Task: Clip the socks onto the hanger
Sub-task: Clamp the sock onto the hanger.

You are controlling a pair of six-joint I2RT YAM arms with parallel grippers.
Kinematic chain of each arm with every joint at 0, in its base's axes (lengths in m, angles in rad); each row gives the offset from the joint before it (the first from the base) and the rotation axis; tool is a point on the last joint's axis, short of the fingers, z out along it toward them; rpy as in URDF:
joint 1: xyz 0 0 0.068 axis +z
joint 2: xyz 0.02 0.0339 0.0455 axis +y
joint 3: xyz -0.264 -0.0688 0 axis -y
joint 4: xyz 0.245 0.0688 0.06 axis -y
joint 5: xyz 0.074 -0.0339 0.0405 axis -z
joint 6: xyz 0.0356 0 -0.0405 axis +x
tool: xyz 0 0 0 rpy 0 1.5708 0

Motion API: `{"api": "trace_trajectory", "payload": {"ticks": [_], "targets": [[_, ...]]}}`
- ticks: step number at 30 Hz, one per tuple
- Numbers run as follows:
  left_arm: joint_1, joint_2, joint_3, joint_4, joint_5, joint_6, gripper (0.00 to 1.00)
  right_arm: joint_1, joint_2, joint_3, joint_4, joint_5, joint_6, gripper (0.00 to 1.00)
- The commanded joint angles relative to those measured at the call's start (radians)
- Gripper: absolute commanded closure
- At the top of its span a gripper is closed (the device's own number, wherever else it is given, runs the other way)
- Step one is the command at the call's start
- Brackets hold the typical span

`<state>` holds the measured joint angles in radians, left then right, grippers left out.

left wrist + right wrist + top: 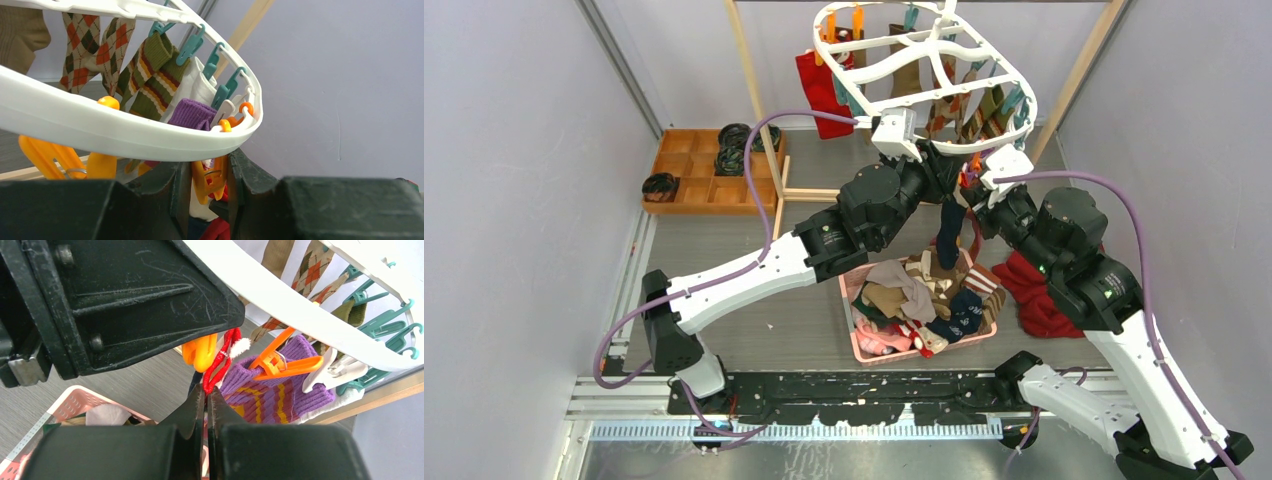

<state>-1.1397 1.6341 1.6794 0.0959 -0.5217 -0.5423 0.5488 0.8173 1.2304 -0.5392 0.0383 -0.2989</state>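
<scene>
The white hanger (pixel 844 75) hangs from the rack, its rim (pixel 100 125) close above my left gripper. My left gripper (pixel 210 175) is shut on an orange clip peg (pixel 207 180) under that rim, squeezing it. My right gripper (pixel 206 395) is shut on the red, white-edged cuff of a sock (pixel 220 362) and holds it up against that peg (pixel 200 352). In the top view this sock's dark navy body (pixel 949 235) dangles below both grippers (pixel 964 182). Argyle (pixel 85 45), green striped (pixel 155 75) and purple striped (pixel 280 390) socks hang clipped on the hanger.
A pink basket (pixel 856 345) full of loose socks sits under the grippers. A red cloth (pixel 1034 290) lies to its right. A wooden tray (pixel 694 170) with black rolls stands at back left. The rack's wooden posts (pixel 759 110) flank the hanger.
</scene>
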Motion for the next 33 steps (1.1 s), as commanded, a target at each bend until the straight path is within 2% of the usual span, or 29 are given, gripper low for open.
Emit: {"api": "trace_trajectory", "payload": {"ticks": [1, 33], "targets": [[0.004, -0.022, 0.032, 0.039, -0.051, -0.014, 1.00, 0.008, -0.020, 0.016, 0.028, -0.018, 0.018, 0.99], [0.004, -0.022, 0.028, 0.042, -0.054, -0.033, 1.00, 0.028, -0.011, 0.004, 0.008, -0.006, 0.028, 0.99]]}}
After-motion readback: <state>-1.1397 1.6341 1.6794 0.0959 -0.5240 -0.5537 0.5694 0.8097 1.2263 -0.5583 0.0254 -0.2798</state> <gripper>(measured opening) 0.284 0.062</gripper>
